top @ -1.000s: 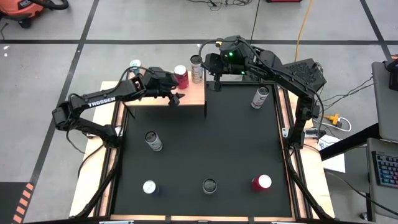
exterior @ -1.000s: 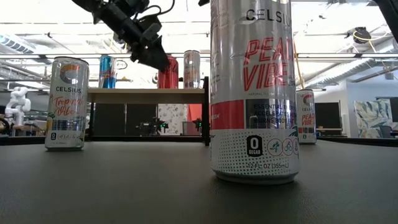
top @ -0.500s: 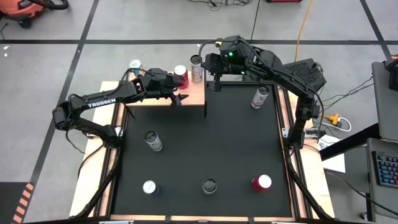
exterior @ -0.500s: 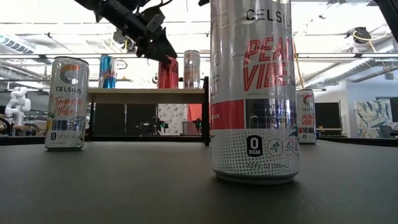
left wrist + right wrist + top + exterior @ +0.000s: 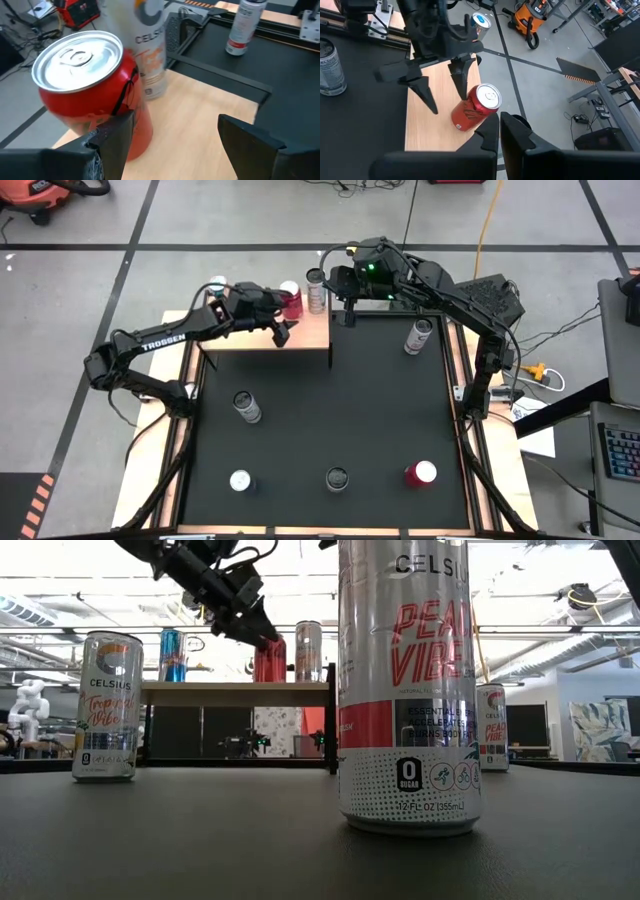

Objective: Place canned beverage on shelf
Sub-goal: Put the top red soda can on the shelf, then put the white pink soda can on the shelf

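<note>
Light wood is the ground of this step: the shelf [image 5: 262,338] already carries a blue-topped can [image 5: 217,284], a red can [image 5: 291,300] and a silver can [image 5: 316,290], and the red one looks freshly set down, so I judge the work to be at the let-go and pull-back after a placement. Five more cans stand on the black table [image 5: 330,420], well apart from the left gripper [image 5: 277,329]: a silver one [image 5: 418,335] off toward the right arm's side, and a white one [image 5: 246,406] plus three along the near edge. Those are what a next pick would go for. The next move calls for a clean lift of the left gripper up and clear of the red can without brushing it, since the can stands close to the shelf's edge. The left gripper hovers over the shelf board with its fingers spread wide apart and nothing between them. In the left wrist view the red can [image 5: 95,90] sits just beside one finger [image 5: 112,142], outside the gap, and whether that finger touches the can's side I cannot tell. The right wrist view shows the same spread fingers with the red can [image 5: 475,107] beyond one tip. The right gripper [image 5: 350,317] waits just past the shelf's end, beyond the silver can, its fingers drawn together and holding nothing.
</note>
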Robot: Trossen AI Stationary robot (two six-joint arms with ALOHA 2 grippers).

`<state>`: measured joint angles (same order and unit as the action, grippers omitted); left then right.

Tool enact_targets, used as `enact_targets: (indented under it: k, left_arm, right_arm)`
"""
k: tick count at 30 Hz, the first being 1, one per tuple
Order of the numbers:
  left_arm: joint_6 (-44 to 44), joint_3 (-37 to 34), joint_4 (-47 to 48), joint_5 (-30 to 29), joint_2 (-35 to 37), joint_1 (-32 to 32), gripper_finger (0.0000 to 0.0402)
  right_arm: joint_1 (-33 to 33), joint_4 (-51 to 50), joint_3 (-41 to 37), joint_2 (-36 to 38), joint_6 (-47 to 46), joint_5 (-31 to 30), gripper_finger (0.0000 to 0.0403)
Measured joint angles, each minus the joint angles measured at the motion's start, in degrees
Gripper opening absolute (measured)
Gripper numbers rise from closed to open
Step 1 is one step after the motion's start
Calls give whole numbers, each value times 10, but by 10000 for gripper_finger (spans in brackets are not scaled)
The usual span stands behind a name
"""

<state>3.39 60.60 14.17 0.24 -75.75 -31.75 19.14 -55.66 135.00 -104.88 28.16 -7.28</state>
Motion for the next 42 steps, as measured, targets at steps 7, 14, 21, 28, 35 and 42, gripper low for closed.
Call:
enact_targets:
  k: [7,14,21,28,35,42]
  left_arm:
    - [-1,0,1,-10,0,-8,292]
    - [-16,0,4,-10,5,13,292]
    - [-11,-1,20,1,77,55,292]
    - [-15,-1,132,8,171,92,292]
    - [-16,0,230,54,214,113,292]
    - [-45,0,285,103,220,126,292]
  right_arm:
    - [0,-5,0,0,0,0,0]
    - [0,-15,0,0,-3,0,0]
    - [0,-50,0,2,-8,-1,0]
    - [0,-149,0,13,-61,-2,0]
    - [0,-220,0,25,-122,-2,0]
    - [-1,-293,0,25,-195,-1,0]
